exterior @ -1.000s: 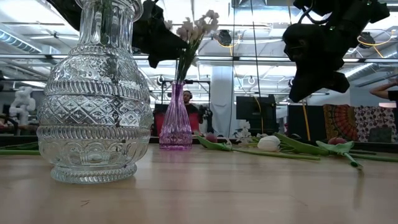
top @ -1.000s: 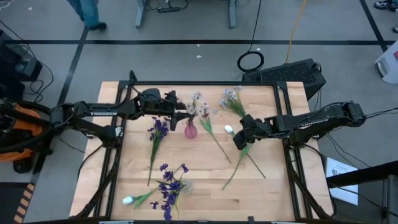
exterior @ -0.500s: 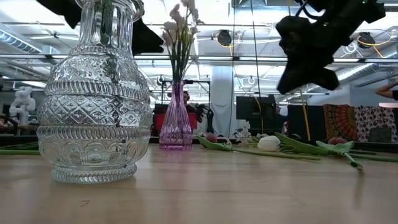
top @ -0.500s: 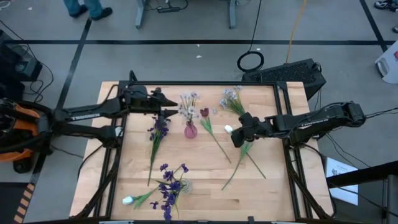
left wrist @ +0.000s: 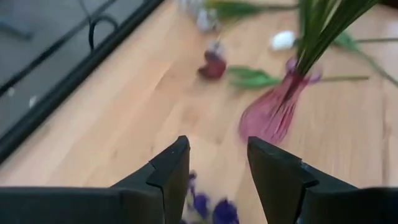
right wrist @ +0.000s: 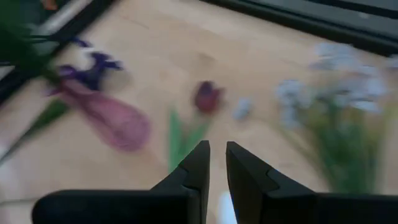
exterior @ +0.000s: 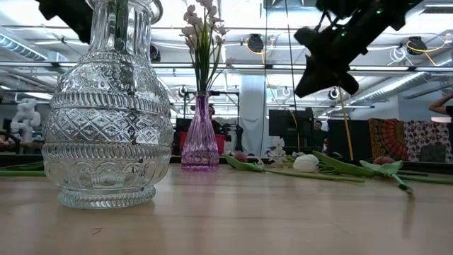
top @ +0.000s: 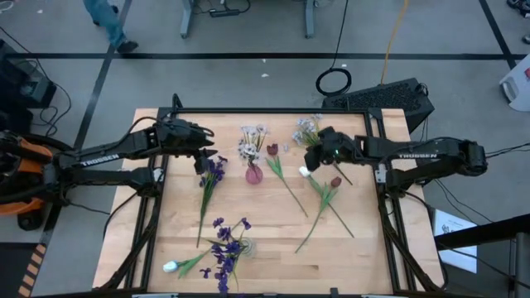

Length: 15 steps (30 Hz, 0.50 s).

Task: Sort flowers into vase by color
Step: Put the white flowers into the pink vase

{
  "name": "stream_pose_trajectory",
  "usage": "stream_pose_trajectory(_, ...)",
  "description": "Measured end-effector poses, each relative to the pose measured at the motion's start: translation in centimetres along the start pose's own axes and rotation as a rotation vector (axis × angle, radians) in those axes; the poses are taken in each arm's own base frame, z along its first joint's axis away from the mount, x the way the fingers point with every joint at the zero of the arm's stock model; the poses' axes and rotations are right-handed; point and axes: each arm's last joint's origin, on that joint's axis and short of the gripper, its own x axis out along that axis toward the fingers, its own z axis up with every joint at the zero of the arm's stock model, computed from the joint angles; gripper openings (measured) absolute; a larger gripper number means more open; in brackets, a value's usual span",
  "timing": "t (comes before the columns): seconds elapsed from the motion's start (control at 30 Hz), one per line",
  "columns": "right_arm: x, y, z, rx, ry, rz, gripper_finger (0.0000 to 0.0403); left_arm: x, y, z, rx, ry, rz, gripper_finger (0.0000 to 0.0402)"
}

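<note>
The likeliest slip here comes from the right tool (top: 319,147), which hangs over a crowd of blooms: the pale lavender cluster (top: 307,129) lies just beyond its tips, the white tulip bud (top: 305,172) just beneath and a dark red tulip bud (top: 335,181) a little to its outer side. Since the stems cross each other there, a descent that is slightly off could pinch two stems at once, or drag the wrong colour along. Its fingers (right wrist: 194,167) stand nearly together, with only a thin slot between them and nothing in it, so they must spread before any grasp.

A second worry is the pink vase (top: 253,173), narrow and tall, already carrying pale flowers (top: 251,141). It stands ahead of the left tool (top: 197,142) and between both tools; a sweeping stem or an arm could tip it.

The left tool is moderately open, holds nothing and touches nothing, with the dark purple flower (top: 211,170) lying on the surface (top: 273,248) just under and ahead of its tips. More purple flowers (top: 225,247) sit at a clear glass vase (exterior: 107,106) well to the near side of both tools.
</note>
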Motion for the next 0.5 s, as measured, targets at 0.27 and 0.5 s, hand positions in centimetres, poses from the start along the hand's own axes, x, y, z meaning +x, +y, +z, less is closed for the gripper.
stream_pose_trajectory(0.27, 1.8, -3.1, 1.8, 0.01, 0.23, -0.172, 0.004, -0.1, 1.8, -0.3, -0.098, 0.028, 0.099, 0.0128)
stream_pose_trajectory(0.5, 4.5, -5.2, 0.1, 0.007, 0.486, -0.319, 0.0069, 0.2, 3.5, -1.1, -0.228, 0.044, 0.184, 0.012)
